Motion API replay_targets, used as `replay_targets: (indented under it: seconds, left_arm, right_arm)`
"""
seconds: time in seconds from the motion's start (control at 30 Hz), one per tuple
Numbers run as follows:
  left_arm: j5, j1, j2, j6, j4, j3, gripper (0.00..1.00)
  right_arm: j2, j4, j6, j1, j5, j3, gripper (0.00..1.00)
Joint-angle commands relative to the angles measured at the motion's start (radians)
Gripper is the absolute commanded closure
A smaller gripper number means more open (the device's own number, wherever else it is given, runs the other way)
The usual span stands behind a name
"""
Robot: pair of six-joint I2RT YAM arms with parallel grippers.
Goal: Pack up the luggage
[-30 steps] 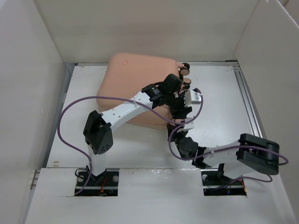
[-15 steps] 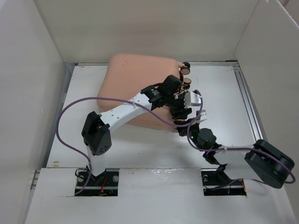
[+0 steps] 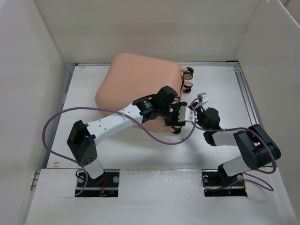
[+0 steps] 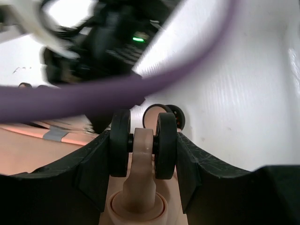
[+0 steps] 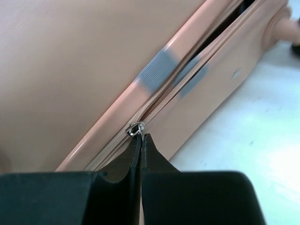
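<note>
Right gripper, pinched shut on the zip pull, swung to the suitcase's 4 o'clock; left gripper, half-open, clamps 1 wheel: zipping progresses.

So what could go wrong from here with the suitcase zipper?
The right fingers pinch only the tiny zipper pull, so it may slip free. The left fingers brace the luggage by one wheel alone, so the case might swivel as the zipper is tugged.
</note>
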Motion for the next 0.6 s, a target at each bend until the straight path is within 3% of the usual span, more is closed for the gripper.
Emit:
replay_targets:
  seconds: [0.0,0.1,0.23,0.37,0.57]
  left_arm:
    - [0.094,-0.068,-0.195,0.014,-0.411,-0.071,1.00]
    - [0.094,-0.069,-0.242,0.125,-0.543,-0.094,1.00]
    - [0.104,-0.116,-0.317,0.205,-0.691,-0.164,1.00]
    - [0.021,-0.177,-0.423,0.206,-0.705,-0.307,1.00]
    - [-0.027,-0.178,-0.558,0.220,-0.705,-0.456,1.00]
  right_arm:
    - [0.031,0.002,-0.062,-0.124,0.266,0.089,1.00]
    - [0.022,-0.040,-0.027,-0.144,0.389,0.089,1.00]
    - [0.044,-0.064,-0.015,-0.195,0.349,0.117,1.00]
    - [0.044,-0.084,0.003,-0.195,0.395,0.114,1.00]
    - [-0.004,-0.046,0.094,-0.251,0.458,0.019,1.00]
